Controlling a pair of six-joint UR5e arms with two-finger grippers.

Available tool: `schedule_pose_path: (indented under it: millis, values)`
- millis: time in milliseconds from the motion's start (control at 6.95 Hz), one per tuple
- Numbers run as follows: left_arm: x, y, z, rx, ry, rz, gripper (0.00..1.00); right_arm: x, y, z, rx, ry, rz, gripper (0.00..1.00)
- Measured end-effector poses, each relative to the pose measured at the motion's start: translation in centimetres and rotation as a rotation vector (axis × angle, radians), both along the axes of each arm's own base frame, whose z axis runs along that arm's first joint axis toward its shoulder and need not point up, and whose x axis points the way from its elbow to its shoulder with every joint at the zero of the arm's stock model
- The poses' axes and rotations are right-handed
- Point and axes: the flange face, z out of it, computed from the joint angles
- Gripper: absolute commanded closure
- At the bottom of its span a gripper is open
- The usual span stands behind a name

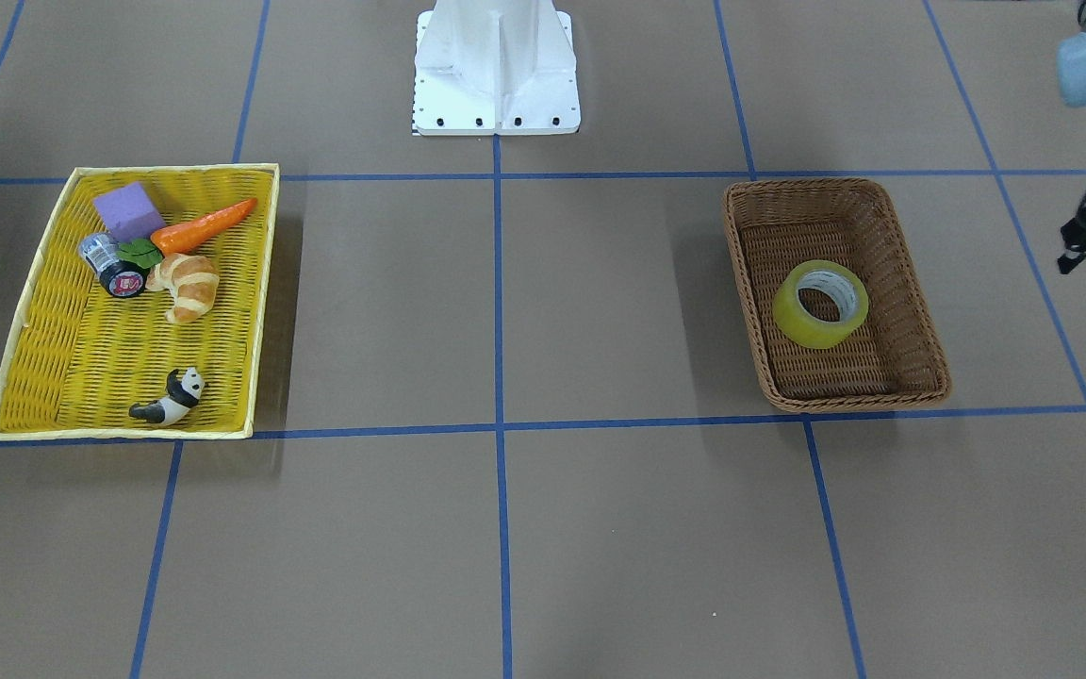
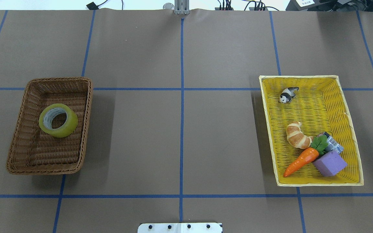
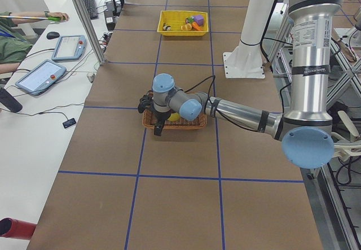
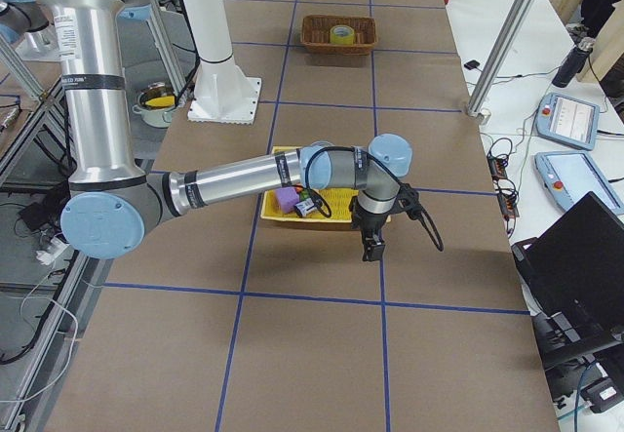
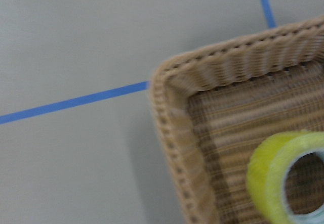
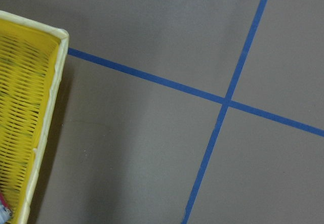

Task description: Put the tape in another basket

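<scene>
The tape (image 2: pixel 58 120) is lying inside the basket (image 2: pixel 44 169) at the left of the counter (image 2: pixel 134 145) while the left hand (image 3: pixel 159 128) is hovering outside its rim (both it and the right hand (image 4: pixel 370 247) are standing wide open), likely risking clipping the wicker wall on approach.

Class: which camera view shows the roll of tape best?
Overhead exterior: the tape lies whole, unblocked in the basket. Front-facing shows it almost equally; left wrist crops and blurs it; exterior right shows it tiny; in exterior left the left arm mostly hides it; right wrist misses it.
</scene>
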Motion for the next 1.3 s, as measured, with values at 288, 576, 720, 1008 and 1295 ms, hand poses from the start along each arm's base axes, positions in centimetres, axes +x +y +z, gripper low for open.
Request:
schedule_pose_path:
  millis: [288,576,720,1008,1295]
  values:
    - [-8.3,-0.6,2.6,0.001,-0.055,0.052,0.02,0.7,0.7,2.0,-0.040,0.003,0.013,0.00]
    - [-11.2,0.0,3.8,-0.010,-0.063,0.069,0.02,2.0,1.5,3.6,-0.066,0.006,0.031,0.00]
    - [-11.4,0.1,4.3,-0.019,-0.063,0.069,0.02,2.2,1.7,4.5,-0.078,0.008,0.035,0.00]
    - [-11.4,-0.2,5.7,-0.111,-0.049,-0.007,0.02,2.3,1.6,7.6,-0.077,0.008,0.040,0.00]
    - [-11.3,-0.3,5.7,-0.151,-0.040,-0.052,0.02,2.6,1.5,9.1,-0.066,0.007,0.054,0.00]
